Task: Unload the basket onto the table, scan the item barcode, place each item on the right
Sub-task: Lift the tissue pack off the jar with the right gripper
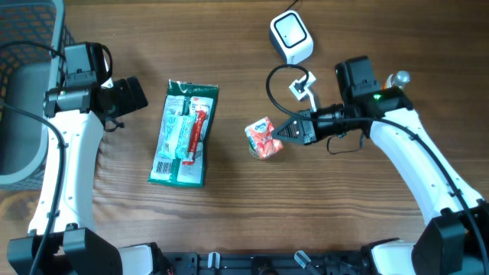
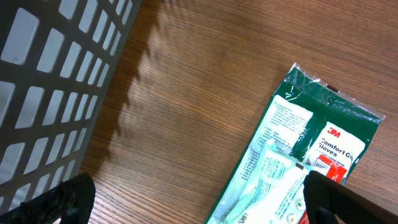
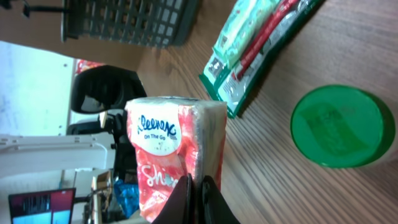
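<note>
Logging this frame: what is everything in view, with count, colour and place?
gloves pack: one, green with white and red, flat on table, left of centre
tissue pack: one, red and white, centre, held by right pincer
scanner: one, white, table's far side
basket: one, dark grey, far left
green disc: one, green, partly hidden below tissue pack, unidentified
table: one, brown wood
left pincer: one, black, open, between basket and gloves pack
right pincer: one, black, shut on tissue pack
</note>
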Motion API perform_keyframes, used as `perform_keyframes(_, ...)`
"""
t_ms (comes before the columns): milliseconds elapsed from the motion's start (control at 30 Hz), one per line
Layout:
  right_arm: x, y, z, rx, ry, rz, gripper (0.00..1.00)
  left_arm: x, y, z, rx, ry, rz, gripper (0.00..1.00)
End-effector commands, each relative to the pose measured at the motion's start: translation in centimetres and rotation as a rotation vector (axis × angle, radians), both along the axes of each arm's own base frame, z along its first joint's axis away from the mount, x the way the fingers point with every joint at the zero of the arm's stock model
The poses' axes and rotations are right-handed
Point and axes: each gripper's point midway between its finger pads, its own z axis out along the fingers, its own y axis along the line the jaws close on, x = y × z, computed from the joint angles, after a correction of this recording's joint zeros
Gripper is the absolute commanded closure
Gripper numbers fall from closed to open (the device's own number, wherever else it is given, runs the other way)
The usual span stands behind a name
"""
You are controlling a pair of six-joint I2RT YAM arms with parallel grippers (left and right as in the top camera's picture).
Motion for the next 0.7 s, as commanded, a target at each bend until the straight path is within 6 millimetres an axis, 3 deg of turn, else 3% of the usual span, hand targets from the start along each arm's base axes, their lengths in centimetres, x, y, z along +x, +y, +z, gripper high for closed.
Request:
perform_keyframes(0, -1.1, 0.6, 0.5, 0.138, -0.020, 0.054, 0.96, 0.0, 0.3, -0.1, 0.004, 0.000, 0.016, 0.00)
perform_keyframes(133, -1.6, 1.0, 0.9, 0.230, -0.035, 0.085, 0.96, 0.0, 0.3, -0.1, 0.004, 0.000, 0.016, 0.00)
perform_keyframes(500, -1.6, 1.0, 0.9, 0.230, -0.033, 0.086, 0.96, 0.0, 0.3, -0.1, 0.004, 0.000, 0.016, 0.00)
perform_keyframes(667, -2.0, 1.2, 1.9, 0.290, -0.020, 0.106, 0.96, 0.0, 0.3, -0.1, 0.004, 0.000, 0.016, 0.00)
